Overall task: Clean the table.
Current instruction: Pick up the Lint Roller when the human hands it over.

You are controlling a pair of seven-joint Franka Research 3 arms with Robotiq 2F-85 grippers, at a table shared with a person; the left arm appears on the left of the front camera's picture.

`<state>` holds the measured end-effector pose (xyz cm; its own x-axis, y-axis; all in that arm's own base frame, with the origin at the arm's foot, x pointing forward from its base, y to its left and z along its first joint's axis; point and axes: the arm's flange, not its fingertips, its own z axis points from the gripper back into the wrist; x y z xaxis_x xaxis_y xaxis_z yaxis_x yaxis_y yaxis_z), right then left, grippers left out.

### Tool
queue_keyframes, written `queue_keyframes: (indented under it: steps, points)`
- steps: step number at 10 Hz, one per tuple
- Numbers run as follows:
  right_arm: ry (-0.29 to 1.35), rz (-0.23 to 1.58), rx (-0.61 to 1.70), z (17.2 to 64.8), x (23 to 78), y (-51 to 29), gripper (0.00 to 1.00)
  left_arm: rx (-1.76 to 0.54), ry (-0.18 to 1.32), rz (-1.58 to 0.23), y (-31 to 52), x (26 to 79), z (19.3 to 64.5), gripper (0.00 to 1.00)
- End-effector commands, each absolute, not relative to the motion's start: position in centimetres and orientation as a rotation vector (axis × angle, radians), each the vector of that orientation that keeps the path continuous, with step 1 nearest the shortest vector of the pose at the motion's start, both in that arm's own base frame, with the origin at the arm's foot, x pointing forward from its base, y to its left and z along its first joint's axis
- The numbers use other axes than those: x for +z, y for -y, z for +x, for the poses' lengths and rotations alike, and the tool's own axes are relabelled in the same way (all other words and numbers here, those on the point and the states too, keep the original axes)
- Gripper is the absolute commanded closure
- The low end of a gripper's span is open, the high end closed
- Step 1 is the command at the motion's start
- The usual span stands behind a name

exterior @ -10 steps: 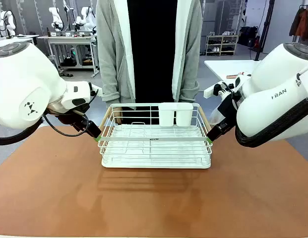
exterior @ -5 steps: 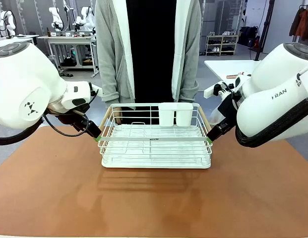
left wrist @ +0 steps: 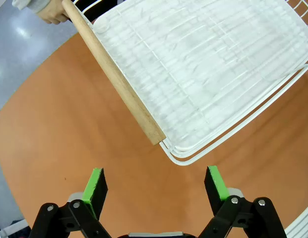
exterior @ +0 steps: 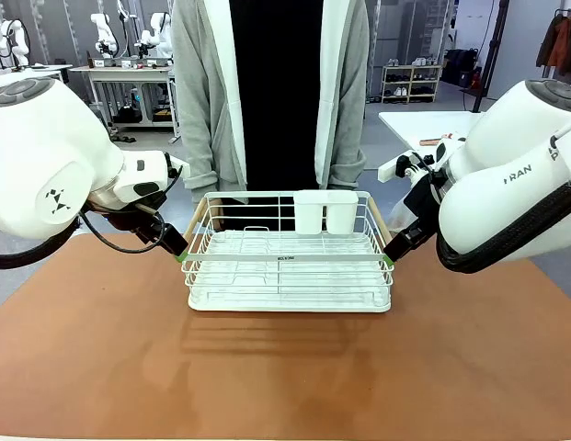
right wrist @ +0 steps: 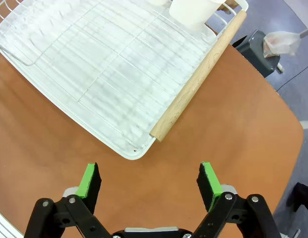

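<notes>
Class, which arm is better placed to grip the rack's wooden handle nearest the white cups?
Right. The open right gripper faces the near end of that handle, with the white cups at its far end. The open left gripper faces the opposite handle.

Our left arm (exterior: 46,156) comes in over the table's (exterior: 285,386) left edge, our right arm (exterior: 515,184) over its right edge, both angled down and inward. Our left gripper (left wrist: 154,182) hangs low, jaws spread wide and empty; our right gripper (right wrist: 150,179) does likewise.
</notes>
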<state>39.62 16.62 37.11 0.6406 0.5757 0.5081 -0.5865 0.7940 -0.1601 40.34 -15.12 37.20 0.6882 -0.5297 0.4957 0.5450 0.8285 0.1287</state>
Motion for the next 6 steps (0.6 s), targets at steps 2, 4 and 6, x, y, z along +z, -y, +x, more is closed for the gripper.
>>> queue_keyframes:
  steps: [2,4,6]
  points:
    - [0.575,0.201,0.536,42.0,43.9,-14.2,0.0,-0.506,0.485,-0.348,13.5,43.3,41.6,0.0]
    - [0.401,0.626,0.476,43.4,50.1,-8.9,0.0,-0.331,0.343,-0.792,7.1,51.0,42.6,0.0]
    - [0.271,0.884,0.331,43.5,52.6,-2.1,0.0,-0.122,0.206,-1.173,-2.0,53.7,41.7,0.0]
